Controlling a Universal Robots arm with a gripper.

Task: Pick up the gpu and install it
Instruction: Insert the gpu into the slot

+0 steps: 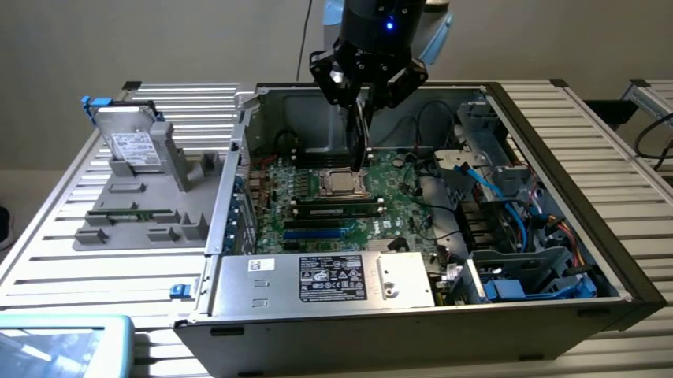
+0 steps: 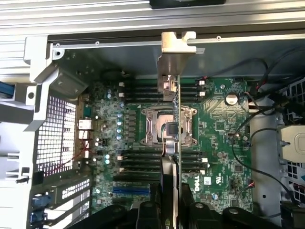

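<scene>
My gripper (image 1: pixel 365 96) hangs over the open computer case (image 1: pixel 547 118) and is shut on the gpu (image 1: pixel 361 135). The card hangs edge-on, thin and dark, with its lower end just above the motherboard (image 1: pixel 315 206) near the CPU socket (image 1: pixel 342 183). In the wrist view the gpu (image 2: pixel 175 119) runs as a narrow strip away from my gripper (image 2: pixel 170 212), with its metal end bracket (image 2: pixel 172 57) at the far end by the case wall. It crosses above the CPU socket (image 2: pixel 159 125). A blue slot (image 2: pixel 131 190) lies on the motherboard (image 2: pixel 219 114) off to one side of the card.
A silver hard drive (image 1: pixel 131 146) stands on a grey parts holder (image 1: pixel 137 216) at the exterior view's left. The power supply (image 1: pixel 326 279) fills the case's near side. Blue and black cables (image 1: pixel 505 197) and drive bays crowd the right side. Memory sticks (image 2: pixel 140 160) flank the socket.
</scene>
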